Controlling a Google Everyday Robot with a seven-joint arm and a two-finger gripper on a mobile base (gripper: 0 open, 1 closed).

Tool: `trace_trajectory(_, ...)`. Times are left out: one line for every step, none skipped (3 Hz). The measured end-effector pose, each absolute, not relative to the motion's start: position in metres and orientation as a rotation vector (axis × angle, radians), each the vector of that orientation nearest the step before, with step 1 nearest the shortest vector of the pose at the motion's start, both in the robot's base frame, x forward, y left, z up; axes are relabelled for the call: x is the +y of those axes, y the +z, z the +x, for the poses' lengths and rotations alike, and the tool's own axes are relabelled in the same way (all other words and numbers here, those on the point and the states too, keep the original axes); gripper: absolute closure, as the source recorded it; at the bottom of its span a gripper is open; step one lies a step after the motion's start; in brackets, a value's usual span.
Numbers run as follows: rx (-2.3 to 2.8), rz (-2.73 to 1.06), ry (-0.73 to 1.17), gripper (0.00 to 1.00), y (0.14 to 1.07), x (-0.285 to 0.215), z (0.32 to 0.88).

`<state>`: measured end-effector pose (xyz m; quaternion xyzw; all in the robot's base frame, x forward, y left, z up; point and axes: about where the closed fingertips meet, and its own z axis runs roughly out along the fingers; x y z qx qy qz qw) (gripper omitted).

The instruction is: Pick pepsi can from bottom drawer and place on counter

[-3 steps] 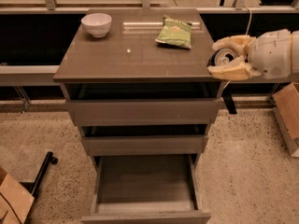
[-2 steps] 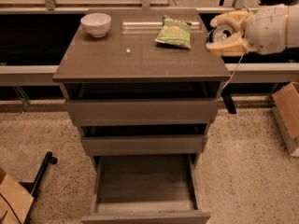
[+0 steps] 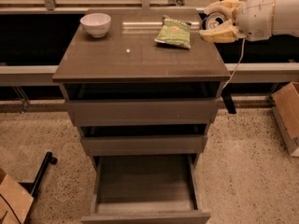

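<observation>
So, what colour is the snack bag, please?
The snack bag is green (camera view); the gripper holds the pepsi can beside it.

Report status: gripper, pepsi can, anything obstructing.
Holding: gripper shut on pepsi can, beside right rear corner of counter. Empty bottom drawer stands open. Nearby: green snack bag.

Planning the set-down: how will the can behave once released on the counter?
The pepsi can, in the end effector at the counter's right edge, looks tilted, so it may tip or roll. Silver metal top suggests stiff; glossy counter could let it slide.
</observation>
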<state>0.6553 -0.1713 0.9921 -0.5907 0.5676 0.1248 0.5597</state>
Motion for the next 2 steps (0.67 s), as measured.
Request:
trace_trajectory(1.350,-1.373,0.295,1.00,0.973,-0.161,0.662)
trace_trajectory(1.343,-1.374,0.282,1.00,0.948,-0.144,0.686)
